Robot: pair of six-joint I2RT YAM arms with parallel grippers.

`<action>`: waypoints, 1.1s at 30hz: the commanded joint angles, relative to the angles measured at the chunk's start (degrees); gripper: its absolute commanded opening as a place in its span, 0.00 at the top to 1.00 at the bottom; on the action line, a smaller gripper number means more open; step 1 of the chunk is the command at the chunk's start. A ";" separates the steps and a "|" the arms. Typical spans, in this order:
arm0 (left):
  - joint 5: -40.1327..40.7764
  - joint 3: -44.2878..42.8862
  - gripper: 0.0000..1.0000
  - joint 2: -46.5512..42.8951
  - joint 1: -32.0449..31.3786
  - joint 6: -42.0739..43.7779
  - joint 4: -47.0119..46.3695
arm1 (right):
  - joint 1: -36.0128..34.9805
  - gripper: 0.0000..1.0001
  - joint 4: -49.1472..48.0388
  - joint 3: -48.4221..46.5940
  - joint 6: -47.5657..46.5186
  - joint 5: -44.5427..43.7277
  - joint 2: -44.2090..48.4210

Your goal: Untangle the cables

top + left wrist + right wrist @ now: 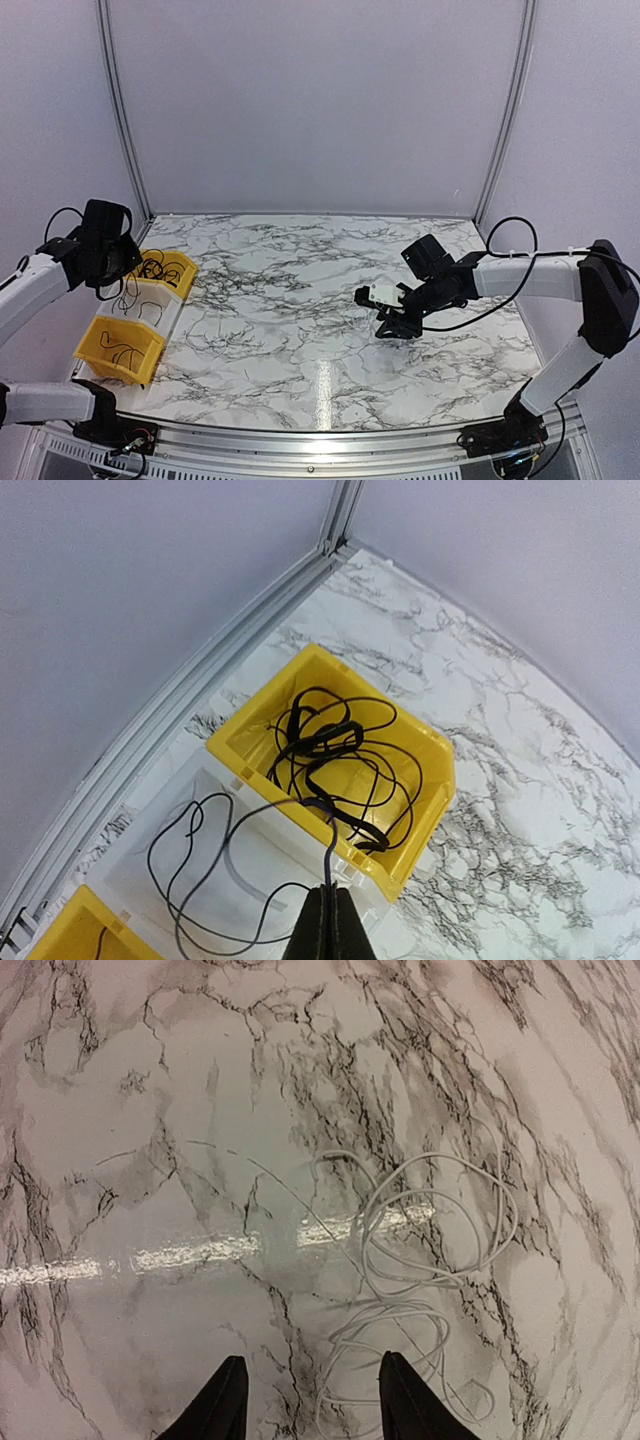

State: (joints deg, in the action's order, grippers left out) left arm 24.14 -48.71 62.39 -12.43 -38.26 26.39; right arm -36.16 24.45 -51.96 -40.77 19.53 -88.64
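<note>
While the right arm reaches over the middle of the desk (300, 260), the work of the moment sits at the left edge. There the left tool (330, 920) hangs above the bins with its fingers pressed together on a black strand (331, 855). That strand runs from the pinch to the loose black cable in the clear bin. The grip looks chosen to lift one wire up and away from the knot of black cables heaped in the yellow bin. Just beside it, the clear bin (280, 840) holds a black loop (190, 880) lying loose and flat, which suggests this bin takes wires once they are freed. The loop runs back to the pinch and is part of the same wire. The right tool (312, 1365) has its two fingers spread apart with nothing between them. It points down at a pale cable (420, 1260) that lies in several overlapping coils on the marble, just ahead of and partly between the fingertips. This cable is well apart from the bins and the dark knot, so each arm has its own piece to work on. My judgement is that the task is at an early stage: the yellow bin's clump is plainly knotted, and the pale coils have not yet been picked up.
</note>
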 commanded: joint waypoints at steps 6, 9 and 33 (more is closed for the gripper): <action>3.02 -13.71 1.00 -12.50 0.12 5.55 15.65 | -0.60 0.55 0.57 -2.26 -0.58 -1.04 -0.85; 1.86 -19.26 1.00 -14.76 0.12 8.10 17.39 | -0.75 0.55 0.63 -2.26 -0.59 -1.15 -1.16; -4.60 -6.09 1.00 -4.68 0.20 6.33 7.92 | -0.97 0.55 1.30 -2.44 -0.94 -2.29 -2.20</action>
State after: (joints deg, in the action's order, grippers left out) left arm 20.93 -57.12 55.37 -12.43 -29.93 40.16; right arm -36.49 24.53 -52.05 -40.82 18.26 -90.54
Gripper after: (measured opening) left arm 0.017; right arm 0.455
